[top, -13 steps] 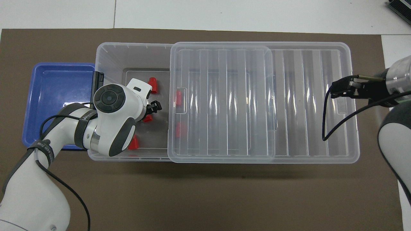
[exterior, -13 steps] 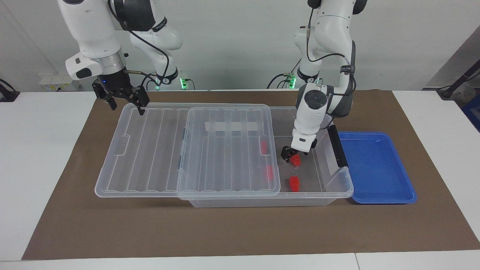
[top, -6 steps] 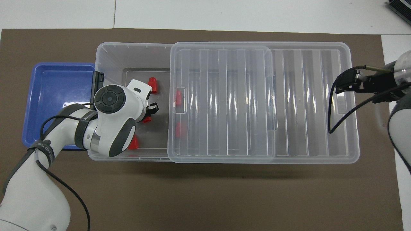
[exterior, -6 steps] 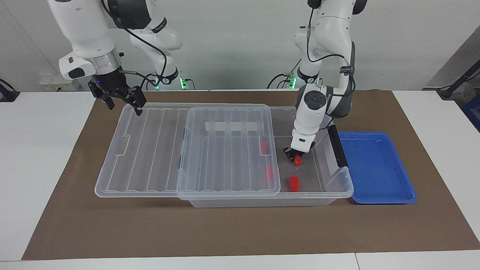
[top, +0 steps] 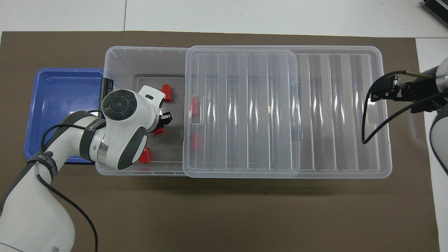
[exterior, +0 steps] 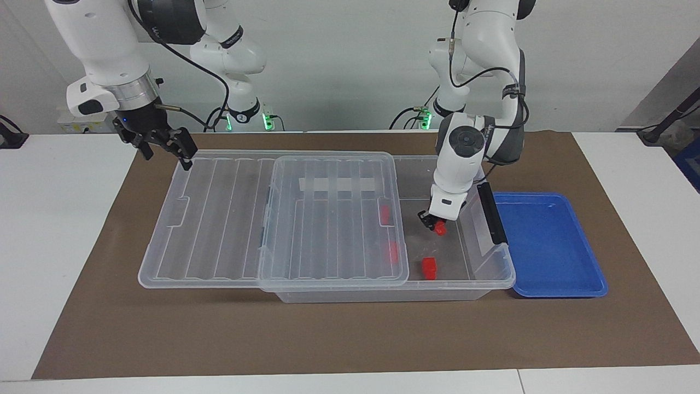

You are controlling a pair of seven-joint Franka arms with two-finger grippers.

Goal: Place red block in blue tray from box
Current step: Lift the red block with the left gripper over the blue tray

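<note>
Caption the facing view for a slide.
Left tool shut on a red block in the open end of the clear box, beside the blue tray; right arm waits.

Left hand (top: 161,123) grips a red block (top: 159,131) inside the box (top: 140,57).

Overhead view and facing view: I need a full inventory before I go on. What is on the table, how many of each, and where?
box: 1, clear, on the mat, open at the left arm's end
lid: 1, clear and ribbed, on the box, slid toward the right arm's end
held red block: 1, red, in the box's open end
loose red blocks: 4, red, in the box, two uncovered and two under the lid
blue tray: 1, blue, beside the box's open end
mat: 1, brown, on the table
table: 1, white
left end effector: shut on the held red block
right end effector: open, over the lid's corner
</note>
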